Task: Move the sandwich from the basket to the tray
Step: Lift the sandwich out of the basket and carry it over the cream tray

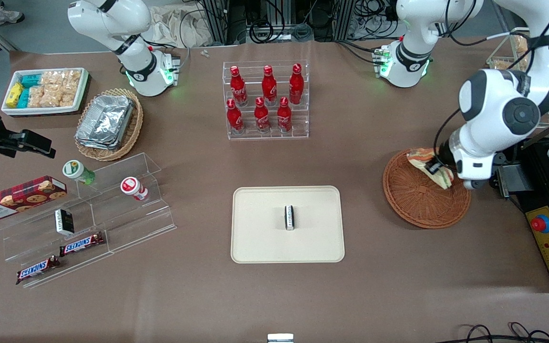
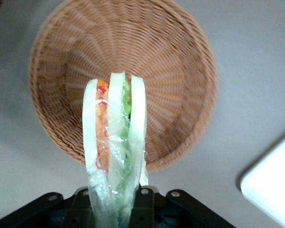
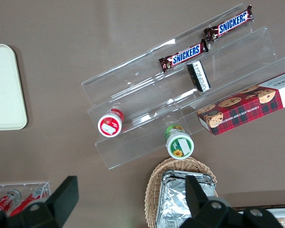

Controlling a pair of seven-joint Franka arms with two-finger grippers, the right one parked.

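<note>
Front view: one sandwich, wrapped in clear film, is pinched by the left arm's gripper and hangs above the one reddish-brown wicker basket, over the part of its rim farthest from the camera. One cream tray lies toward the table's middle, well apart from the basket, with one small dark packet standing on it. Farther from the camera than the tray, an acrylic rack holds six red cola bottles, three on each of two steps. Toward the parked arm's end lie one tan basket of foil containers, one white bin of snack packets, and a clear stepped stand carrying two Snickers bars, two small lidded cups, one small dark box and one cookie box. Bare brown table lies between basket and tray.

Left wrist view: the gripper clamps the sandwich on its flat sides; three bread slices show edge-on, orange-red filling in one gap, green in the other. The basket lies below, with nothing else in it, and a corner of the tray shows beside it.

Right wrist view: the stand, both Snickers bars, both cups, the cookie box, the foil basket and a tray corner.
</note>
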